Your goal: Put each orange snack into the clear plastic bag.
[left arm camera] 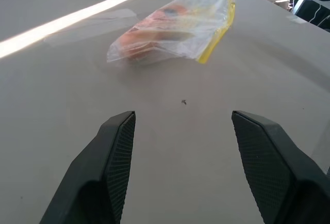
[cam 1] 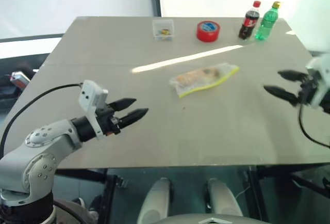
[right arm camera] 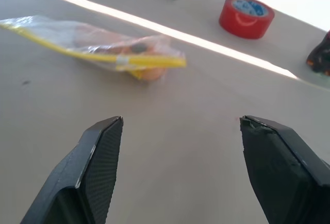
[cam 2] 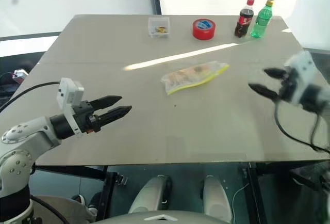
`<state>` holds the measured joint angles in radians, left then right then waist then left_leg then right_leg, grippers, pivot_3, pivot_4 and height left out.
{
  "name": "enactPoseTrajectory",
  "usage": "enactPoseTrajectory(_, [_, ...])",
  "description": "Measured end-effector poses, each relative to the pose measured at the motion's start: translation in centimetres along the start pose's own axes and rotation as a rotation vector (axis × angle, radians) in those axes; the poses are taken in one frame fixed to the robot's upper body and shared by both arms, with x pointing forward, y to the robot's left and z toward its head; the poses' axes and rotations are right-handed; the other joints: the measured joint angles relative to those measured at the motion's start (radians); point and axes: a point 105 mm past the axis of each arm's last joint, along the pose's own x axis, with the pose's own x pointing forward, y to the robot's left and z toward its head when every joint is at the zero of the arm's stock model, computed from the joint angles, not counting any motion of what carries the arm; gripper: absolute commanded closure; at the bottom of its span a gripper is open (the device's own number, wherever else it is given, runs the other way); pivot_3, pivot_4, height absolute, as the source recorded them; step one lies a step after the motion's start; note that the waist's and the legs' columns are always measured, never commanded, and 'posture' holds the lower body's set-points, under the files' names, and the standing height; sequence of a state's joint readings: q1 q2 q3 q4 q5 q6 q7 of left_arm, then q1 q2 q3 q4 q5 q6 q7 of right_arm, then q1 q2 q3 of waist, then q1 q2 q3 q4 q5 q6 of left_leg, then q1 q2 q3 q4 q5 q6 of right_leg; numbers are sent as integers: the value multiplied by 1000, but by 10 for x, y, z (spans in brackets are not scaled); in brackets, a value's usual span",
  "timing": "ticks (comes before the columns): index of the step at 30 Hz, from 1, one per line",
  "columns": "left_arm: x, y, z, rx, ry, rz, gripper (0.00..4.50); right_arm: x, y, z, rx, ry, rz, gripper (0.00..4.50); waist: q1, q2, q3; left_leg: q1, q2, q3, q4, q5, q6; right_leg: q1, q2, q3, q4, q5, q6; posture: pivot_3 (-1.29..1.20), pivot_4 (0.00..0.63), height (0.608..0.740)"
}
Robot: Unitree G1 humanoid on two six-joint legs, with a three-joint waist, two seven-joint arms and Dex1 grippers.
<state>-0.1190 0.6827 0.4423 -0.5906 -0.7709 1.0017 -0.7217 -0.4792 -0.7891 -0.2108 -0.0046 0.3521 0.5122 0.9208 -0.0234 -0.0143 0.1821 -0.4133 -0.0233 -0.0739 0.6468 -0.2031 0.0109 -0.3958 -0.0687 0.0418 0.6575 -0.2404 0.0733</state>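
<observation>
The orange snacks (left arm camera: 154, 33) lie inside the clear plastic bag (cam 1: 203, 79), which rests flat on the grey table (cam 1: 154, 131), its yellow strip along the edge turned toward the right gripper (cam 1: 285, 84). No snack shows loose on the tabletop, so the task looks close to done. The bag sits between the two arms, ahead of the left gripper (cam 1: 134, 109) and well apart from it, and likewise well apart from the right gripper.

The bag looks light, thin and crinkly, likely to slide on the smooth tabletop and to sag under the weight of its contents if lifted by a corner. The snacks appear soft and glossy, so a hard squeeze through the film could crush them. The yellow strip is probably the stiffest part and the best place to pinch if the mouth needs closing.

Both grippers hover above the table with their fingers spread and nothing between them.

Beyond the bag, at the far edge from both grippers, stand a small clear box (cam 1: 163, 29), a red tape roll (cam 1: 208, 31), a dark cola bottle (cam 1: 250, 20) and a green bottle (cam 1: 267, 21).
</observation>
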Motion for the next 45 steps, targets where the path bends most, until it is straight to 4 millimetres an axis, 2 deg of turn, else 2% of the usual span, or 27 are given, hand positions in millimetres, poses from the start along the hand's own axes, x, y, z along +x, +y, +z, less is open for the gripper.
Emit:
enactPoseTrajectory(1, [1,0,1,3,-3,-8,1360,8,1,0,-6,0,6,786,0,0,0,0,0,0,0,0,0,0,0,0,0,0,0,0,150,740])
enactPoseTrajectory(2, [3,1,2,-2,-3,-21,1360,31,8,-2,7,-4,33,786,1,0,0,-1,0,0,-2,0,0,-1,0,0,-1,0,0,0,150,740])
enactPoseTrajectory(4, [5,3,4,2,-7,-27,1360,50,16,-2,22,-14,66,786,5,0,0,-3,-1,-1,-4,0,0,-3,-1,0,-1,2,4,0,150,740])
enactPoseTrajectory(6, [8,5,3,18,2,-31,1360,63,20,-1,-19,-17,96,786,13,0,1,-3,-3,-2,-6,0,0,-3,-2,-1,-2,2,4,0,150,740])
enactPoseTrajectory(7, [10,5,2,22,4,-32,1360,66,19,-3,-94,-3,98,786,15,0,1,-3,-3,-2,-7,0,0,-3,-2,-1,-4,2,4,0,150,740])
enactPoseTrajectory(10, [14,4,-3,22,17,-42,1360,61,8,-20,-409,108,101,786,19,0,1,-3,-6,-2,-11,0,0,-2,-3,-1,-10,3,4,0,150,740])
enactPoseTrajectory(12, [16,5,-4,26,17,-38,1360,60,5,-27,-512,134,112,786,11,0,1,-3,-6,-1,-12,0,-1,-2,-3,-1,-11,3,4,0,150,740])
enactPoseTrajectory(14, [19,2,-6,32,20,-54,1360,62,11,-29,-600,111,152,786,0,0,1,-2,-4,-1,-13,0,-1,-3,-2,0,-11,3,4,0,150,740])
enactPoseTrajectory(19, [19,2,-7,36,18,-54,1360,63,17,-20,-692,67,188,786,-16,1,1,-2,-2,-2,-14,0,0,-3,-2,0,-11,3,4,0,150,740])
enactPoseTrajectory(23, [17,3,-8,43,26,-47,1360,51,-1,-15,-812,110,162,786,-13,1,1,-2,-2,-1,-13,0,0,-2,-2,0,-11,3,4,0,150,740])
enactPoseTrajectory(25, [18,4,-9,39,28,-48,1360,52,-4,-15,-856,111,152,786,-13,0,1,-1,-2,-1,-13,0,0,-2,-2,-1,-11,3,4,0,150,740])
enactPoseTrajectory(30, [23,2,-10,38,31,-67,1360,69,9,-35,-930,100,162,786,-19,1,1,-1,-2,-1,-13,0,0,-3,-1,1,-11,3,4,0,150,740])
enactPoseTrajectory(36, [24,4,-8,41,21,-68,1360,83,9,-22,-957,28,109,786,-17,1,1,-1,-2,-1,-13,0,0,-3,-2,1,-11,3,4,0,150,740])
enactPoseTrajectory(39, [25,3,-9,46,22,-71,1314,85,9,-21,-965,12,94,1553,-15,1,1,-1,-2,-1,-13,0,0,-3,-2,0,-11,3,4,0,150,740])
enactPoseTrajectory(41, [27,2,-10,46,27,-80,1314,85,8,-23,-963,9,86,2430,-15,1,1,-1,-2,-1,-13,0,0,-3,-2,0,-11,3,4,0,150,740])
enactPoseTrajectory(44, [27,1,-11,48,28,-84,1314,85,9,-23,-966,2,90,4074,-17,1,1,-1,-2,-1,-13,0,0,-3,-2,1,-11,3,4,0,150,740])
enactPoseTrajectory(45, [28,1,-11,50,29,-84,1314,85,9,-22,-966,1,90,4406,-18,1,1,-1,-2,-1,-13,0,0,-3,-2,1,-10,3,4,0,150,740])
